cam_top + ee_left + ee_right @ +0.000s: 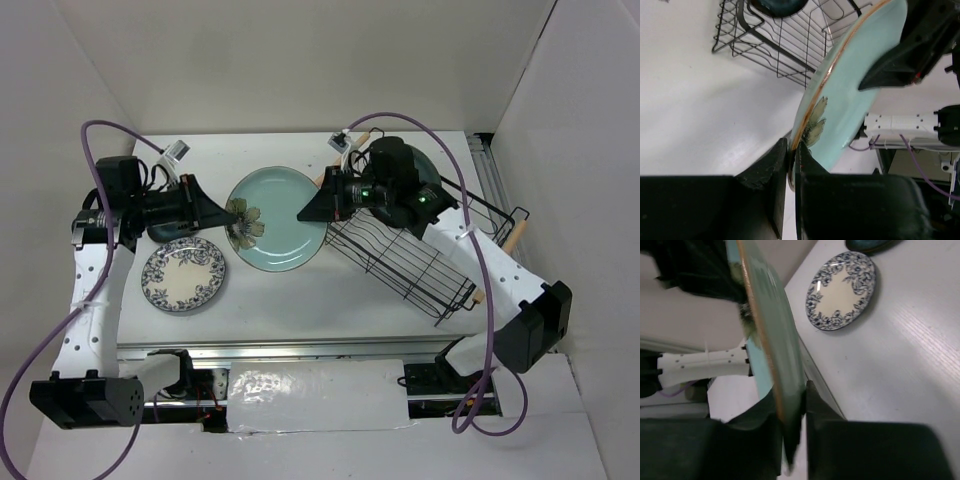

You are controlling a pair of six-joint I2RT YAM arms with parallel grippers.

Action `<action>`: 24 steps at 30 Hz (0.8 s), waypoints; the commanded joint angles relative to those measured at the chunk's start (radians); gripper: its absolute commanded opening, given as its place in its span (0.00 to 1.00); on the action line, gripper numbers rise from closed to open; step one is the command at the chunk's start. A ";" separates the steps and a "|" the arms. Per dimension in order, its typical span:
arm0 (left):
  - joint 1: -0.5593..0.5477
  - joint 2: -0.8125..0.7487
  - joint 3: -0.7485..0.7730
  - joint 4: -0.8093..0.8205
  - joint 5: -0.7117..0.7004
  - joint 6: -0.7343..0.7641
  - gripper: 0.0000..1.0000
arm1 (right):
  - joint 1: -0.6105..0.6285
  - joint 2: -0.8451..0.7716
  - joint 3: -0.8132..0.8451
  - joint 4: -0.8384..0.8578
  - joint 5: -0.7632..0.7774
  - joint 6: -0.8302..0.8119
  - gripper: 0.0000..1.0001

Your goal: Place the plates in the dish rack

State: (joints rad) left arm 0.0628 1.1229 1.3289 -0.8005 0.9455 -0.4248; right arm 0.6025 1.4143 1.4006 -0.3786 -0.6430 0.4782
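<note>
The pale mint plate with a flower motif point(278, 222) is held off the table between both grippers. My left gripper point(226, 212) is shut on its left rim, and the wrist view shows the fingers pinching the rim point(792, 150) by the flower. My right gripper point(306, 211) is shut on the opposite rim point(790, 400). The black wire dish rack point(410, 260) stands at the right, under my right arm, and also shows in the left wrist view point(765, 45). A dark teal plate point(777, 5) sits in it. The white plate with blue floral pattern point(184, 274) lies flat at the left.
A dark plate point(870, 244) lies beyond the floral one, mostly hidden under my left arm in the top view. The rack's wooden handle point(515, 232) sticks out at the far right. White walls close in the table at the back and sides.
</note>
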 commanded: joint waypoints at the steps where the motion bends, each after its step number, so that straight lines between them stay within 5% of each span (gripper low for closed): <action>1: 0.000 -0.038 0.013 0.103 0.133 -0.032 0.00 | 0.008 -0.023 0.017 0.107 -0.064 0.011 0.09; 2: 0.000 -0.038 0.012 0.103 0.131 -0.020 0.00 | 0.010 -0.029 0.023 0.095 -0.057 -0.001 0.00; 6: 0.003 -0.035 0.021 0.103 0.128 -0.008 0.00 | 0.006 -0.037 0.081 0.023 -0.009 -0.049 0.00; 8: 0.005 -0.023 0.048 0.078 0.119 0.007 0.30 | 0.003 -0.040 0.136 -0.046 0.060 -0.081 0.00; 10: 0.006 -0.011 0.084 0.041 0.096 0.020 0.77 | -0.004 -0.044 0.198 -0.111 0.144 -0.110 0.00; 12: 0.017 -0.006 0.113 0.017 0.061 0.034 0.94 | -0.024 -0.063 0.251 -0.161 0.210 -0.151 0.00; 18: 0.095 0.017 0.190 -0.081 -0.128 0.035 0.96 | -0.109 -0.156 0.308 -0.206 0.598 -0.344 0.00; 21: 0.133 0.018 0.158 -0.088 -0.155 0.026 0.95 | -0.128 -0.263 0.145 -0.039 0.776 -0.564 0.00; 24: 0.147 0.014 0.116 -0.068 -0.142 0.021 0.95 | -0.164 -0.352 -0.060 0.153 0.790 -0.827 0.00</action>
State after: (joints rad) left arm 0.2008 1.1313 1.4578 -0.8646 0.8154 -0.3973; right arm 0.4515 1.1763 1.4544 -0.5323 0.0315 -0.0658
